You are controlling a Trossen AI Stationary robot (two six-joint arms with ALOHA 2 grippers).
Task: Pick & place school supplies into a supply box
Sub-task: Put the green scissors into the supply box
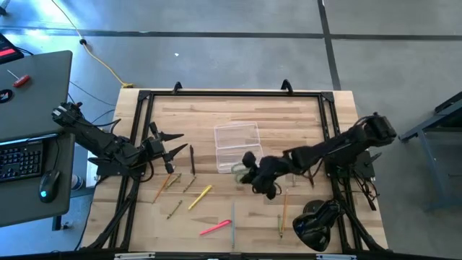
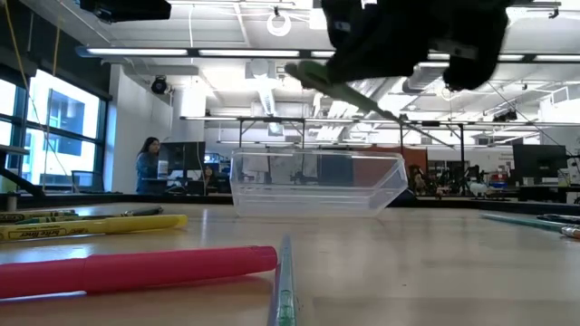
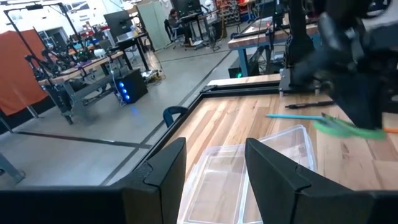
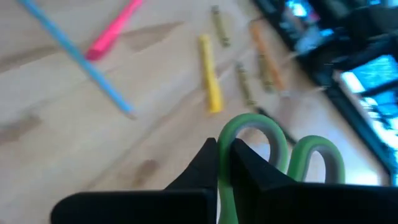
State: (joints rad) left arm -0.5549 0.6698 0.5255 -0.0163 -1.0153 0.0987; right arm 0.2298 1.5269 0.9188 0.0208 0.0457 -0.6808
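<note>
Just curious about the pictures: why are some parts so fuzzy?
Right wrist view: the right hand, shut on the green scissors, looks sharp; the table behind streaks. Low view: the pink pen is soft, too near the lens. Left wrist view: the scissors are smeared.

Grey floor (image 1: 238,50), ceiling striplights (image 2: 163,52), left windows (image 2: 54,122).

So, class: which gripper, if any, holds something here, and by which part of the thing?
The right gripper holds the green-handled scissors, fingers pinched on one handle loop, lifted off the table. The left gripper is open, holding nothing.
</note>
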